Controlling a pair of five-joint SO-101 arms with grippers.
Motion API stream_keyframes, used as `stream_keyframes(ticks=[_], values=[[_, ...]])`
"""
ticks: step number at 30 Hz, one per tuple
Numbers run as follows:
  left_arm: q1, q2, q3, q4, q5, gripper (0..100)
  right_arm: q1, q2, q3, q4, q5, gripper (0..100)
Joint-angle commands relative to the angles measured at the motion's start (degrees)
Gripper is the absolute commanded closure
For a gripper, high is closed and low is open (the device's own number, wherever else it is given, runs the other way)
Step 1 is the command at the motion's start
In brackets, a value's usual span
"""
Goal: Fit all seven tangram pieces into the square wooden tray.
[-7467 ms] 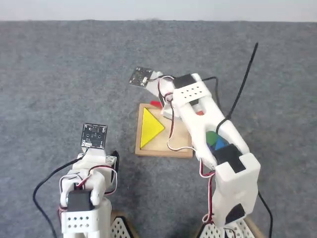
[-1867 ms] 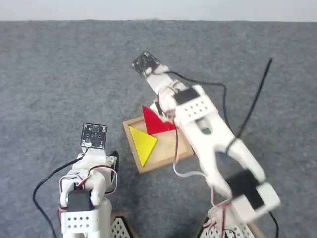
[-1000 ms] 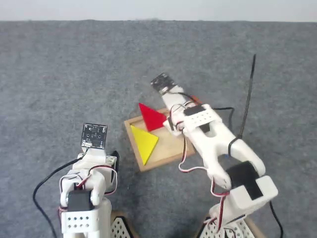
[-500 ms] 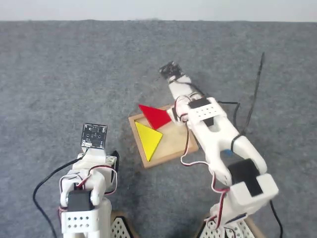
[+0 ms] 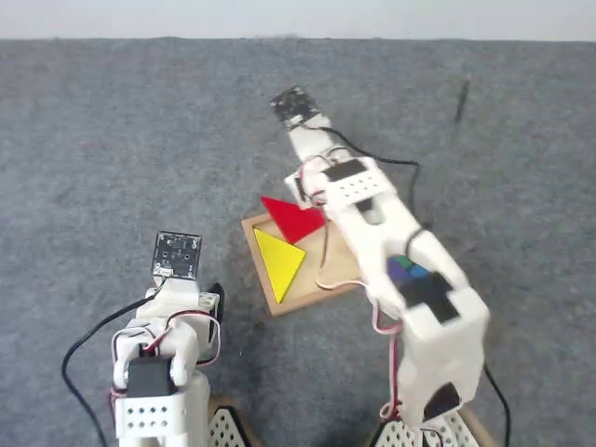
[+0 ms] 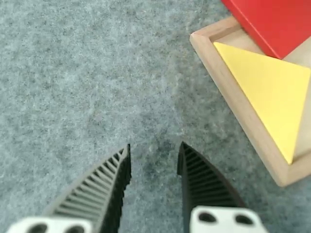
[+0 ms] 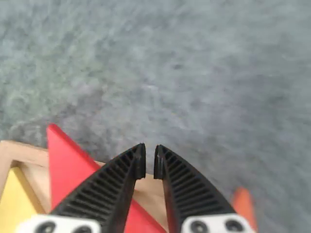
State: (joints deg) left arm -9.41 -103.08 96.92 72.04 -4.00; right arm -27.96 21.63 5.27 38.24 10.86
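1. While the right arm (image 5: 391,261) stretches out over the square wooden tray (image 5: 317,275) in the high view, the red triangle (image 5: 293,219) lies just beside its wrist. It is not seated, because one corner juts past the tray's far rim. I judge it needs a turn or a slide before it drops in. The yellow triangle (image 5: 279,261) lies flat inside the tray, against the rim on the side nearer the left arm (image 5: 163,345), and leaves bare floor for more pieces. The left arm sits folded back, short of the tray and well apart from the other arm.

2. In the left wrist view, the left gripper (image 6: 153,150) hangs over grey carpet (image 6: 73,73) with its fingers spread and nothing between them. The tray's corner lies ahead of the fingertips and off to one side, and the yellow triangle is tucked along that rim. The red triangle lies farther on. This looks like a parked pose, out of the working arm's way.

3. In the right wrist view, the right gripper (image 7: 148,158) has its jaws drawn almost together, with only a thin slit between them and nothing gripped. The red triangle lies beneath and beside one finger, with its tip past the rim. Tips brought together like this suit nudging rather than lifting. An orange piece (image 7: 243,201) waits on the carpet beside the other finger, outside the tray.
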Motion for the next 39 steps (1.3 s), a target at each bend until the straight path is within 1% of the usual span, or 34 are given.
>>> stream_keyframes(ticks=[1,4,9,13,18,22,27,31,35,39], values=[[0.09,-1.58,-0.48,0.53,-0.35,85,-3.03,6.81,-13.27,4.79,-0.70,93.2],[0.09,-1.58,-0.48,0.53,-0.35,85,-4.35,9.89,-16.00,7.08,-0.79,93.2],[0.09,-1.58,-0.48,0.53,-0.35,85,-7.34,9.80,-13.54,9.10,-0.26,93.6],[0.09,-1.58,-0.48,0.53,-0.35,85,-7.96,6.64,-8.00,7.69,-0.26,93.5],[0.09,-1.58,-0.48,0.53,-0.35,85,-7.43,-1.63,2.99,3.74,0.62,93.3],[0.09,-1.58,-0.48,0.53,-0.35,85,-4.09,-10.24,11.78,0.22,0.70,93.2],[0.09,-1.58,-0.48,0.53,-0.35,85,0.75,-26.33,20.48,0.04,-0.70,93.2],[0.09,-1.58,-0.48,0.53,-0.35,85,4.70,-37.23,30.33,0.04,-0.79,93.2],[0.09,-1.58,-0.48,0.53,-0.35,85,6.37,-41.19,39.91,0.04,-0.26,93.2],[0.09,-1.58,-0.48,0.53,-0.35,85,6.99,-39.08,42.81,-1.54,-0.70,93.1]])
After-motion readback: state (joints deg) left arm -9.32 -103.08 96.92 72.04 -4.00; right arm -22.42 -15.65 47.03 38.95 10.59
